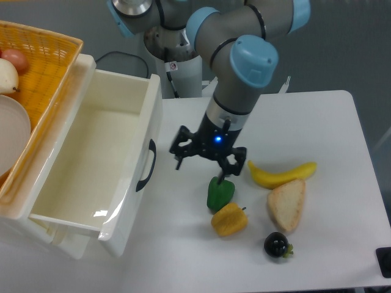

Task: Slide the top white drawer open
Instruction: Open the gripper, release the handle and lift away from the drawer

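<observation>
The top white drawer (pixel 91 159) stands pulled far out of its cabinet at the left, its cream-white inside empty. Its curved black handle (pixel 146 165) faces right on the glossy front panel. My gripper (pixel 200 167) hovers over the table to the right of the handle, clear of it by a short gap. Its black fingers are spread open with nothing between them, and a blue light glows on the wrist. One fingertip (pixel 221 177) hangs high above the green pepper.
An orange basket (pixel 43 61) with a plate and fruit sits on the cabinet top. On the table right of the gripper lie a green pepper (pixel 219 194), a yellow pepper (pixel 229 220), a banana (pixel 281 174), a bread slice (pixel 287 205) and a dark fruit (pixel 277 245).
</observation>
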You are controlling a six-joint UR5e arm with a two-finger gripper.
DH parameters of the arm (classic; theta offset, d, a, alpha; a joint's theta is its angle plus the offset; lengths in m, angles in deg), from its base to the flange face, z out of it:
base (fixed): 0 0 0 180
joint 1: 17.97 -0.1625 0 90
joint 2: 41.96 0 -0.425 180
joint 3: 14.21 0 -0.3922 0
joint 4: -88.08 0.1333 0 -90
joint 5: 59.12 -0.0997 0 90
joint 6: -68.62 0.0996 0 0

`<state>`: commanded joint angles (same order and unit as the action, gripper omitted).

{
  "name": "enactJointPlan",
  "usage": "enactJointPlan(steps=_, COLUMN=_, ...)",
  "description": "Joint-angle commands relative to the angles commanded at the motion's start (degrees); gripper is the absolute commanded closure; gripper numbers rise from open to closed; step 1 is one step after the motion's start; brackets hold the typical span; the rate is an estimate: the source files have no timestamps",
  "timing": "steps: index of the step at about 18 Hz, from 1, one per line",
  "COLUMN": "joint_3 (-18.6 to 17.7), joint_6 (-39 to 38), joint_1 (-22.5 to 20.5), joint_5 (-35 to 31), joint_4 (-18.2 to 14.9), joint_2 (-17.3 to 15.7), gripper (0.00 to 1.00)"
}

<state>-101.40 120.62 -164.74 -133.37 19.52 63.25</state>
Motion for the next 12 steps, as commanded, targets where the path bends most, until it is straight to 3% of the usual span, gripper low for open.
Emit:
enactJointPlan(steps=5, joint_3=-0.3, joint_6=18.7, joint_1=-1.8, joint_5=-11.0, joint_4=0.3, joint_2=1.8, gripper=0.0)
enactJointPlan(steps=8, joint_3=-0.4, joint_6=20.3, joint_1=-2.0, joint_5=-15.4, joint_4=0.3, joint_2=3.6, gripper=0.0)
enactJointPlan(steps=12, joint_3=-0.2, joint_6=20.4, joint_1=-3.3, joint_5=-16.3, joint_4=0.3, joint_2=4.1, gripper=0.0)
